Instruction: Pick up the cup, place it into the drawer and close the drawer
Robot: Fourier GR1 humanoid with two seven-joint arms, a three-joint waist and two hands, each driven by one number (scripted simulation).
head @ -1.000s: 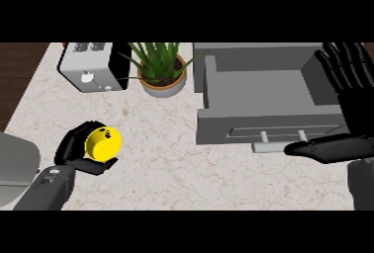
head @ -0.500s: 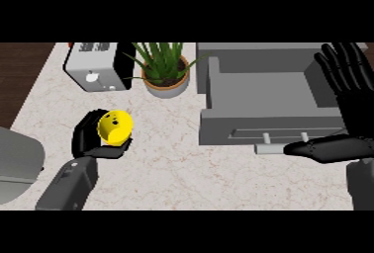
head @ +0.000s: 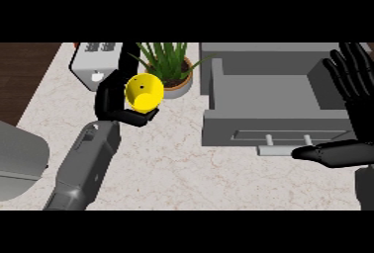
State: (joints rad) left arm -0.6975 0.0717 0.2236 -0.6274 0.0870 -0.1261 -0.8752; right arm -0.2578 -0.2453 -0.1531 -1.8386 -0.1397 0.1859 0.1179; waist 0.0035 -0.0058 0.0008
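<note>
My left hand (head: 116, 101) is curled round a yellow cup (head: 144, 93) and holds it above the counter, in front of the potted plant (head: 169, 66). The cup's open mouth faces up toward the view. To the right, the grey drawer (head: 219, 121) stands pulled open, its inside bare, with a bar handle (head: 288, 139) on its front. My right hand (head: 352, 99) rests open at the right edge, fingers up over the drawer's right wall and thumb below the handle.
A white toaster (head: 93, 62) stands at the back left beside the plant. A grey rounded object (head: 18, 160) shows at the left edge. The marble counter (head: 190, 178) ends at dark wood on the far left.
My left hand has carried the yellow cup up and to the right, closer to the plant and the open drawer. The right hand has not moved.
</note>
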